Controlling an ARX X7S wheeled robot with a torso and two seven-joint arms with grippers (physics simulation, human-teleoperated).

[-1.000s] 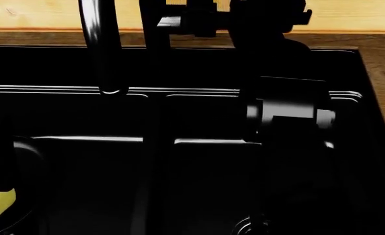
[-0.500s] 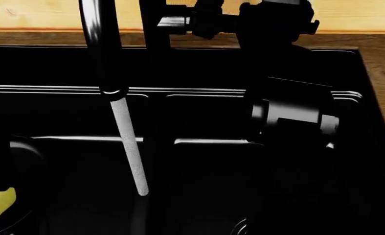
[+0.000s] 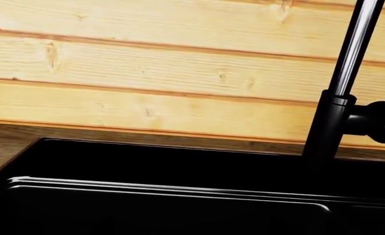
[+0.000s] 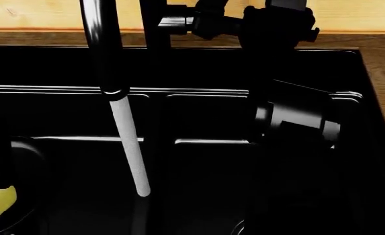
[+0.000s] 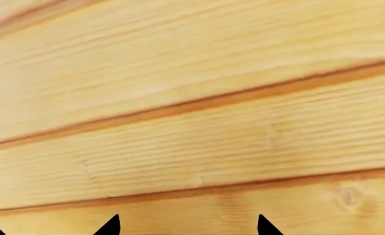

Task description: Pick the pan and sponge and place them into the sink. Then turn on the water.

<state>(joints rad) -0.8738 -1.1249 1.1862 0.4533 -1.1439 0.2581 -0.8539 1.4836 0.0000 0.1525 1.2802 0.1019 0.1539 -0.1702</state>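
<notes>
Water [image 4: 130, 147] is seen falling into the sink [image 4: 199, 93] beside the faucet [image 4: 101, 44]; right gripper [image 5: 187, 226] fingertips are spread apart, facing wall planks.

text: none readable | labels: none (sink [image 4: 61, 68], wall plain) | numbers: none

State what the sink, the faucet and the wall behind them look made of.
Sink: glossy black, maybe composite or enamel; thin bright highlights along its ridges.
Faucet: polished dark metal, judging by its bright streak.
Wall: light varnished wood planks with grain and knots.
</notes>
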